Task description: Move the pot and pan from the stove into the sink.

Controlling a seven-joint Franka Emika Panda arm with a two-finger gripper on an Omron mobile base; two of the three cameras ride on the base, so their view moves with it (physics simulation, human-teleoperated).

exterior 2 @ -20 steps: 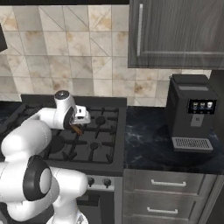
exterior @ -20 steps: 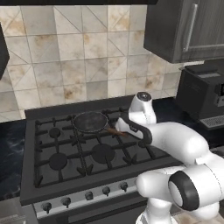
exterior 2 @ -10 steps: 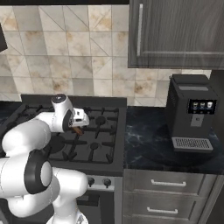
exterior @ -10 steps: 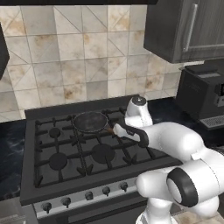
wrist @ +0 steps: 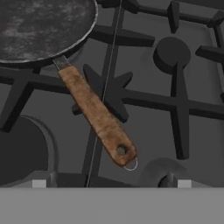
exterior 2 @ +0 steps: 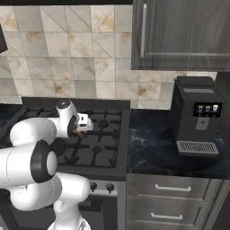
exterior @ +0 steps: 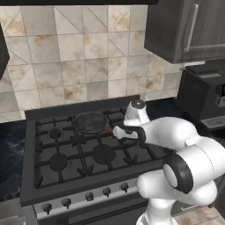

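The pan (exterior: pixel 90 122) is small, black and shallow, and it rests on a back burner of the stove (exterior: pixel 57 162). In the hand view the pan (wrist: pixel 39 26) lies at the upper left, and its long brown handle (wrist: pixel 98 116) runs down to a hanging hole near the bottom centre. My gripper (wrist: pixel 111 183) is open just above the handle's free end, one tip showing on each side and nothing held. From the left base view the gripper (exterior: pixel 116 131) hovers right of the pan. The pot and the sink are out of view.
A black coffee machine (exterior 2: pixel 197 117) stands on the dark counter (exterior 2: pixel 152 148) right of the stove. Cast-iron grates (wrist: pixel 175 109) and burner caps surround the handle. Dark cabinets (exterior 2: pixel 179 36) hang above, and drawers (exterior 2: pixel 173 197) sit below the counter.
My hand has moved left and down over the stove, closer to the free end of the pan's handle. The pan has not moved.
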